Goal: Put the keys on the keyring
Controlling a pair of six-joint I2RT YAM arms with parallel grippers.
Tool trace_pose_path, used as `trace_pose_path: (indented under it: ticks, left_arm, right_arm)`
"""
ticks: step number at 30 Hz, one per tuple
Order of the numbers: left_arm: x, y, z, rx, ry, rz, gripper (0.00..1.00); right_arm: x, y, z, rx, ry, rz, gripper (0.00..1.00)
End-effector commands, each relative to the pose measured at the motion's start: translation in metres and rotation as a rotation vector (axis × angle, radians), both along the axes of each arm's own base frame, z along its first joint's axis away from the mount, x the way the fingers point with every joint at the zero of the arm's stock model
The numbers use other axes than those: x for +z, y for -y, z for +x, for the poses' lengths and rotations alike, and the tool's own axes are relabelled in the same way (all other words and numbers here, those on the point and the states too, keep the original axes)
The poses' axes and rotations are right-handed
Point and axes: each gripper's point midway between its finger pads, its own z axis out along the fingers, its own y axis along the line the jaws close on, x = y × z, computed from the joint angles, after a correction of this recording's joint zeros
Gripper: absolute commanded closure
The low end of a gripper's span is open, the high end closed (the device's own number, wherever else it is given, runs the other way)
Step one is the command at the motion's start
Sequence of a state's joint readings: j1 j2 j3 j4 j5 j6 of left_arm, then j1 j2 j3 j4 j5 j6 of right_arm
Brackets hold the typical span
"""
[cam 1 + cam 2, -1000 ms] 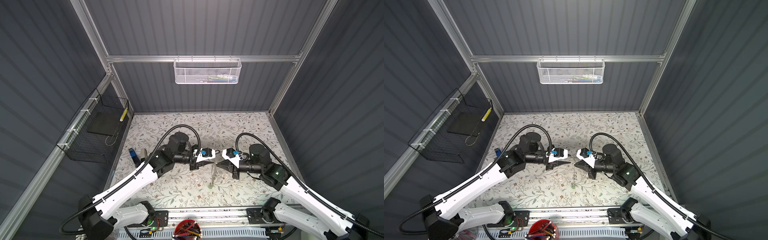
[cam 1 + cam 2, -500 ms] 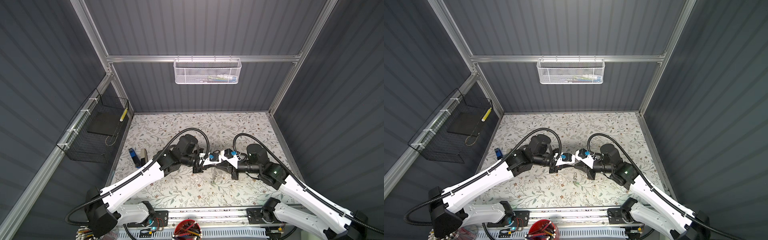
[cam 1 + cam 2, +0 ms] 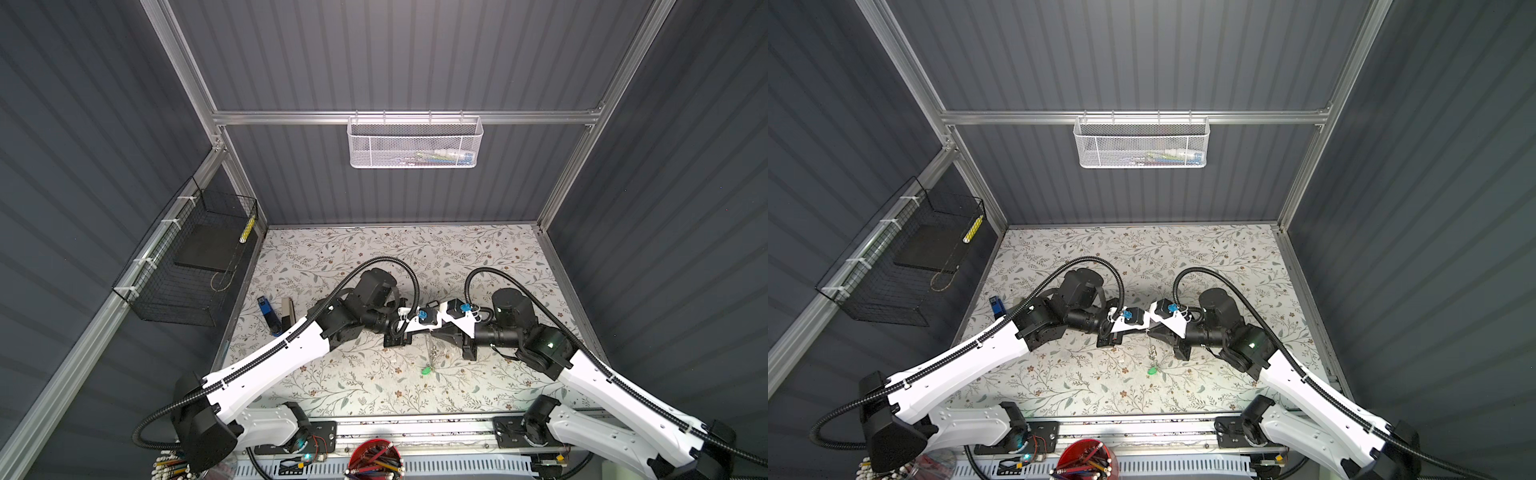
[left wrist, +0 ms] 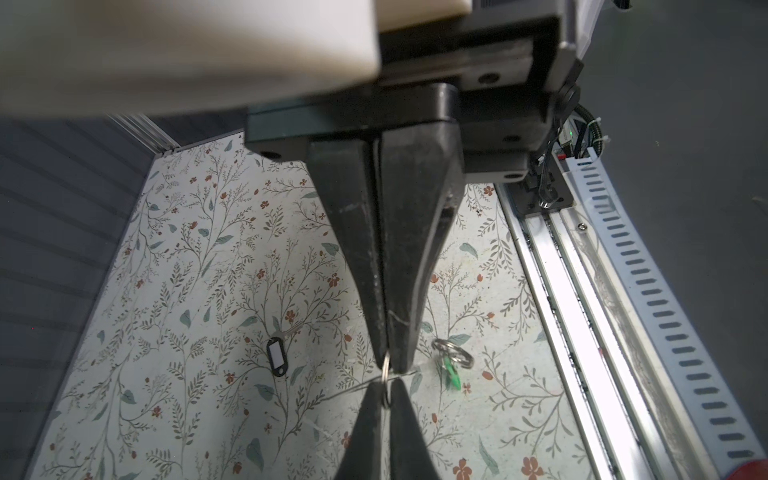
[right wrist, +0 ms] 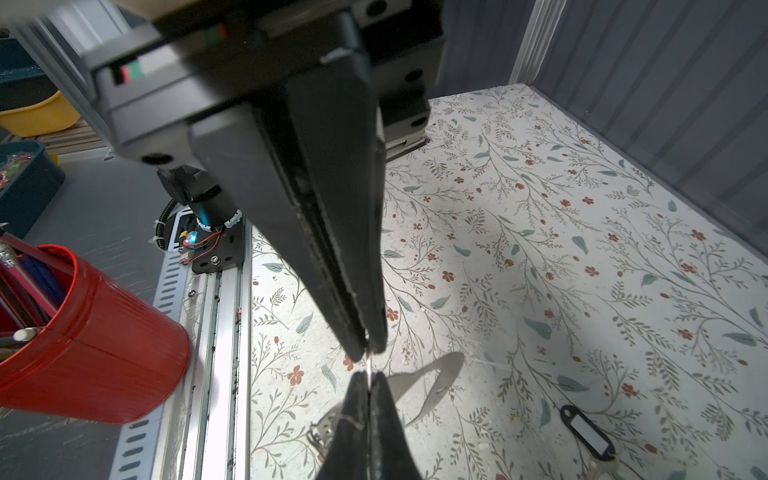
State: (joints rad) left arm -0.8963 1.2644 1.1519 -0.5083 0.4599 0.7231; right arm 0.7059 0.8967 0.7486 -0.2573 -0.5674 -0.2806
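A red cup (image 5: pixel 83 332) of pencils is standing past the near rail, off the floral table (image 3: pixel 332 257). A white mesh basket (image 3: pixel 415 141) is hanging on the back wall and a black wire basket (image 3: pixel 187 270) on the left wall. A blue object (image 3: pixel 266 313) is lying near the table's left edge. In both top views the two gripper bodies are covering the spot where their tips are meeting, above the middle of the table.

The left gripper (image 4: pixel 390 363) is pointing tip to tip at the right gripper (image 5: pixel 368 353), the two almost touching. The left jaws are pressed together, pinching a thin wire ring (image 4: pixel 385 386) at their very tip. The right jaws are closed as well, gripping the thin edge of the keyring (image 5: pixel 442 384), whose grey flat loop is spreading out beside the left tips in the right wrist view. From the left wrist it is showing only as a thin line.

The green-tagged key (image 3: pixel 426 370) is showing just below the meeting tips; whether it is hanging from the keyring or lying on the table I cannot tell. The black-tagged key (image 4: pixel 276 357) is lying on the table, apart from both grippers.
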Motion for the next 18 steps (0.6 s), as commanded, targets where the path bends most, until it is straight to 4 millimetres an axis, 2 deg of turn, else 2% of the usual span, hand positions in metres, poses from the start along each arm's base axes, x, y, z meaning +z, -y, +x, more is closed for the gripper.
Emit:
trace_pose_path:
  ticks: [1, 6, 13, 18]
  left_arm:
    - [-0.006, 0.001, -0.005, -0.029, -0.024, 0.028, 1.0]
    - [0.007, 0.005, -0.008, -0.015, -0.06, -0.037, 1.0]
    - [0.021, 0.007, -0.008, 0.001, -0.117, -0.188, 1.0]
    - [0.026, 0.009, -0.009, -0.012, -0.153, -0.248, 1.0]
  right_arm:
    - [0.029, -0.004, 0.002, 0.002, 0.088, 0.07, 0.93]
    - [0.024, 0.006, 0.005, -0.07, 0.116, 0.084, 0.75]
    - [0.015, 0.031, 0.004, -0.2, 0.164, 0.159, 0.62]
    - [0.012, 0.035, -0.007, -0.179, 0.186, 0.208, 0.6]
